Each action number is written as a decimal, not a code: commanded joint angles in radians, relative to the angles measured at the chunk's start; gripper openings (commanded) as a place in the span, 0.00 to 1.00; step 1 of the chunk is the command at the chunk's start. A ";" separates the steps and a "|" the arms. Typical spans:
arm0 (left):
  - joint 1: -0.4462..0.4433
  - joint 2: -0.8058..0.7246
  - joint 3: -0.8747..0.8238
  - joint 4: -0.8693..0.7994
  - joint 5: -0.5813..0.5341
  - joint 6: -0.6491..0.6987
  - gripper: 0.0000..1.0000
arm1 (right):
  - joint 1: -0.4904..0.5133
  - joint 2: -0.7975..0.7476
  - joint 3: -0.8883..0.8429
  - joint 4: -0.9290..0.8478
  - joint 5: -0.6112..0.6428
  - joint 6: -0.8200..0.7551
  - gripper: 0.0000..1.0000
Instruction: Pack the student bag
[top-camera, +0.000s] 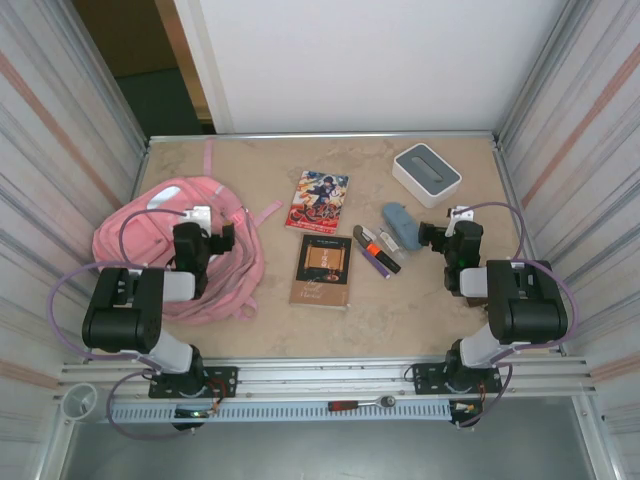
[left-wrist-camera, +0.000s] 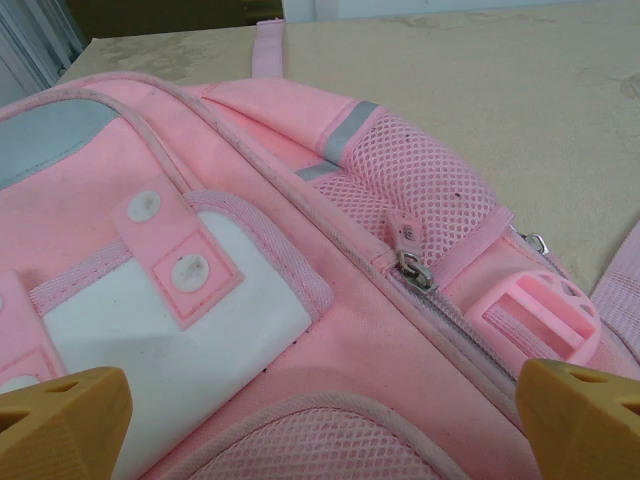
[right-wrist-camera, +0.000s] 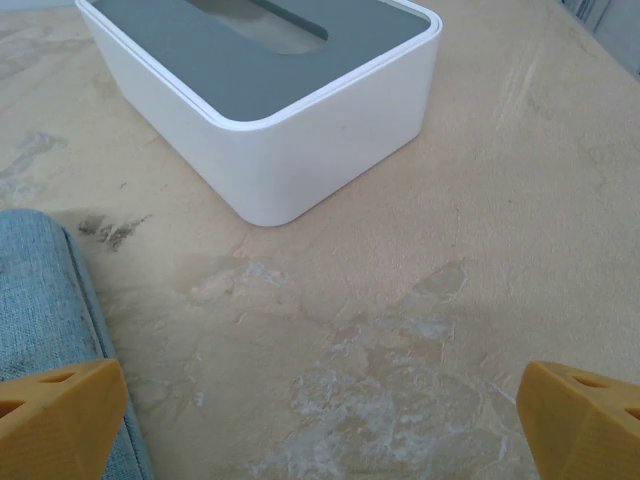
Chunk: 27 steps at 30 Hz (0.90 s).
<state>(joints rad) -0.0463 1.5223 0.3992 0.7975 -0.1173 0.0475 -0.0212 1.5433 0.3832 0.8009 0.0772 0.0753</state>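
zip work looks like the step in hand: the student bag (top-camera: 130, 235) lies flat on the worktop (top-camera: 420, 310) just to the left of the brown book (top-camera: 322, 270), and its main zip reads as closed in the left wrist view, so nothing can go in yet. the left fingers (top-camera: 215, 240) hang over the bag, left of the brown book, spread as wide as they go and holding nothing. the right fingers (top-camera: 433, 236) hover to the right of the brown book, equally wide and empty. to do this well, i would bring the left fingers down onto the small metal zip pull (left-wrist-camera: 412, 268) beside the mesh side pocket (left-wrist-camera: 420, 170). they should pinch the tab itself rather than the fabric, then draw along the seam while the other arm pins the soft bag so it does not slide or bunch. the things to pack wait nearby: a comic (top-camera: 318, 200) beyond the brown book, some pens (top-camera: 378, 252) just to its right, a blue-grey pouch (top-camera: 402, 228) further right, and a white-and-grey box (top-camera: 427, 172) beyond that again. several things are hard to tell. the seam runs out of the wrist view at the lower edge, so a second pull may exist. the left arm covers the bag's middle from above. the pens are too small to count, and the pouch is cut off at the edge of the right wrist view.
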 joint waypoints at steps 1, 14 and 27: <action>-0.004 -0.013 -0.005 0.026 -0.023 -0.009 0.99 | -0.006 -0.003 0.019 0.014 -0.005 0.021 0.99; -0.004 -0.013 -0.005 0.025 -0.022 -0.009 0.99 | -0.006 -0.004 0.020 0.013 -0.007 0.021 0.99; -0.004 -0.026 -0.002 0.011 -0.044 -0.019 0.99 | -0.005 -0.006 0.020 0.011 -0.006 0.020 0.99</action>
<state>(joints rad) -0.0463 1.5215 0.3992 0.7971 -0.1238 0.0467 -0.0212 1.5433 0.3832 0.8009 0.0772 0.0772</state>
